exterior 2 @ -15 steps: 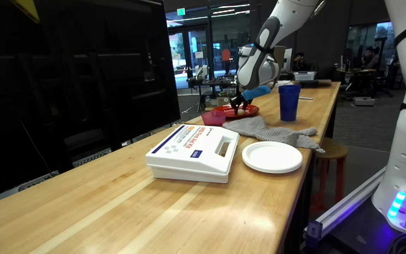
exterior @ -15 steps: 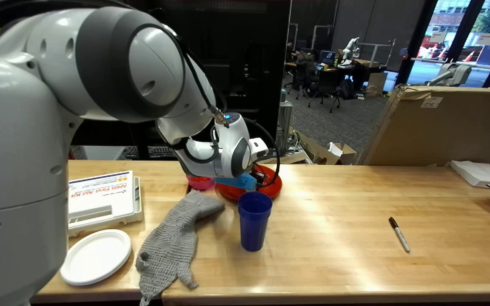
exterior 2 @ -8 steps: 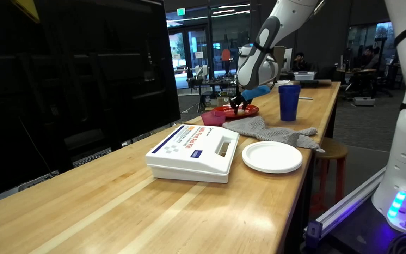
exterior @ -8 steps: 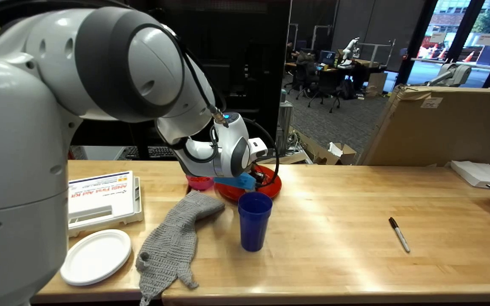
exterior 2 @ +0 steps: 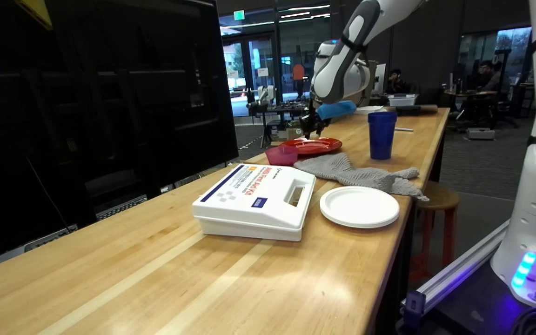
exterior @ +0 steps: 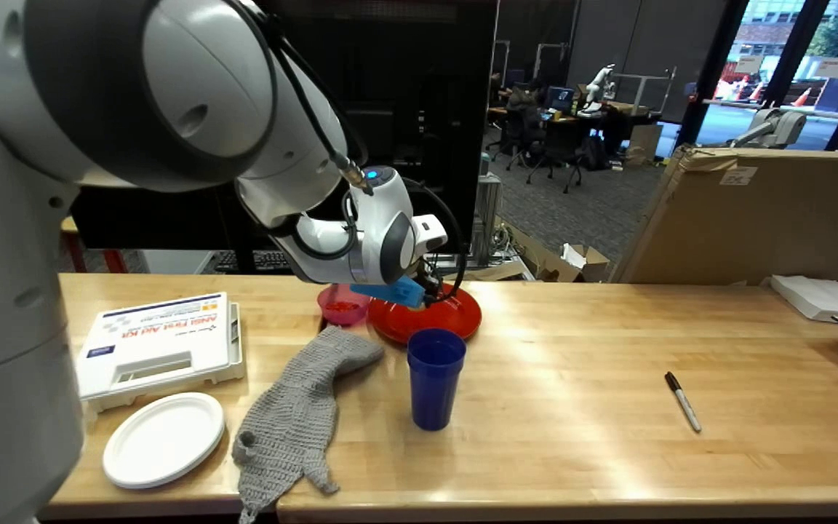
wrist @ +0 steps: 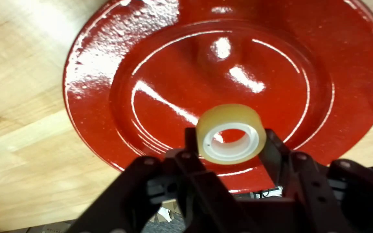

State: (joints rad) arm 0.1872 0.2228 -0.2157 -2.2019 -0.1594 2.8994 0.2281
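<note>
With its jaws standing partway apart, the end effector (wrist: 231, 139) is holding a tape roll (wrist: 228, 114) above the red plate (wrist: 351, 90), seemingly pinching opposite outer sides because the curved wall is offering purchase; smooth amber is encircling a white core, and the plate's broad rim is gleaming

Red lettering (exterior 2: 259, 181) on the white case (exterior 2: 244, 209), near 7 o'clock from the center in an exterior view, reads "ANSI First Aid Kit"; in an exterior view where the case (exterior: 164, 342) lies between 8 and 9 o'clock, the same words stand inverted. Too small to read: the case's blue label (exterior 2: 258, 203), the notices (exterior: 834, 67) on glass (exterior: 775, 44) at 2 o'clock, and the green sign (exterior 2: 238, 15) near 12 o'clock.
</note>
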